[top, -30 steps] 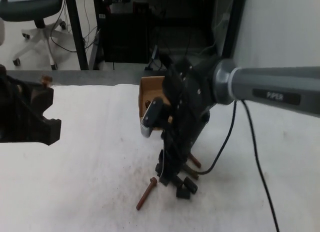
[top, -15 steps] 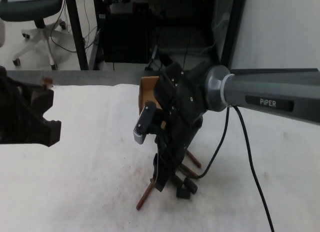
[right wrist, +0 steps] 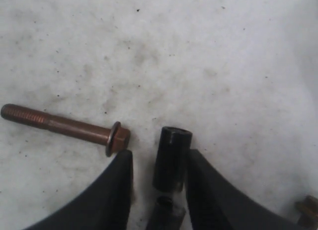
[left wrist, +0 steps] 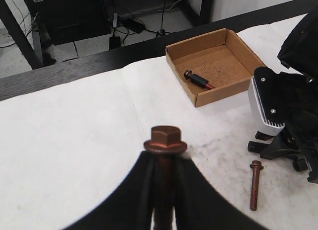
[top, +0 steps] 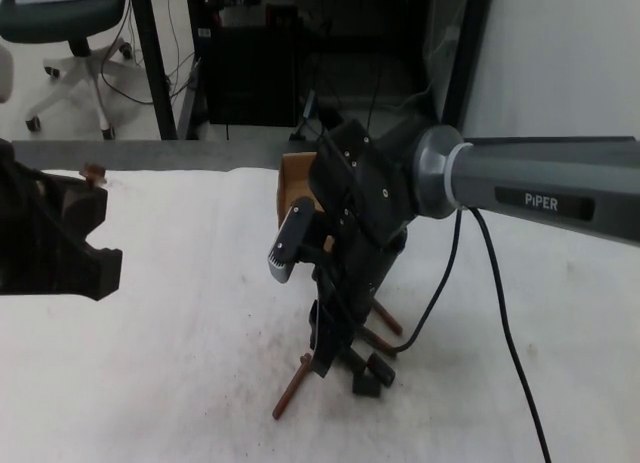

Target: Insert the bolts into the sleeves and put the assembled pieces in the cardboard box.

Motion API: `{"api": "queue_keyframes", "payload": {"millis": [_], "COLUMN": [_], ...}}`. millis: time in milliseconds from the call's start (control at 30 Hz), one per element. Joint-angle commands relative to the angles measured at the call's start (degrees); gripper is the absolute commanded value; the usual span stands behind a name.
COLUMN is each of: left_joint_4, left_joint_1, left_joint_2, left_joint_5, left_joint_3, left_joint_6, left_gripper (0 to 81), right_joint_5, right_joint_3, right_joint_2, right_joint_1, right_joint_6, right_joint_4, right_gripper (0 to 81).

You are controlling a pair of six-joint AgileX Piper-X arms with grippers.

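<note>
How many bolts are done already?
One assembled piece lies in the cardboard box, so that one is done. The left gripper holds a bolt, and the right gripper straddles a black sleeve, jaws open. A loose bolt beside it is left to do.

The right tool point(right wrist: 159, 163) has lowered around a sleeve point(right wrist: 172, 153).

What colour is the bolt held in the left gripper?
Coppery brown. The bolt shows best in the left wrist view.

High view overlooks the bench point(top: 180, 383); both wrist views share the loose bolt point(right wrist: 64, 128).
</note>
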Motion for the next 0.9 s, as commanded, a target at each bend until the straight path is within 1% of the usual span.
{"api": "queue_keyframes", "payload": {"millis": [0, 333, 600, 867], "left_joint_4": [-0.43, -0.17, -0.17, 0.42], "left_joint_1": [0.19, 0.19, 0.19, 0.19], "left_joint_2": [-0.66, -0.66, -0.66, -0.66], "left_joint_5": [0.18, 0.18, 0.18, -0.04], "left_joint_3": [-0.26, -0.26, -0.26, -0.26], "left_joint_6": [-0.19, -0.19, -0.19, -0.19], "left_gripper": [0.2, 0.2, 0.2, 0.2], "right_joint_5": [0.23, 0.23, 0.23, 0.23], "right_joint_3": [-0.25, -0.25, -0.25, -0.25], "right_joint_2": [-0.22, 2.24, 2.53, 5.51], "right_joint_1": [-0.06, -0.06, -0.46, -0.46], "right_joint_6": [0.38, 0.38, 0.22, 0.22], "right_joint_4": [0.18, -0.32, -3.37, 0.34], "right_gripper": [34.2, 34.2, 34.2, 34.2]}}
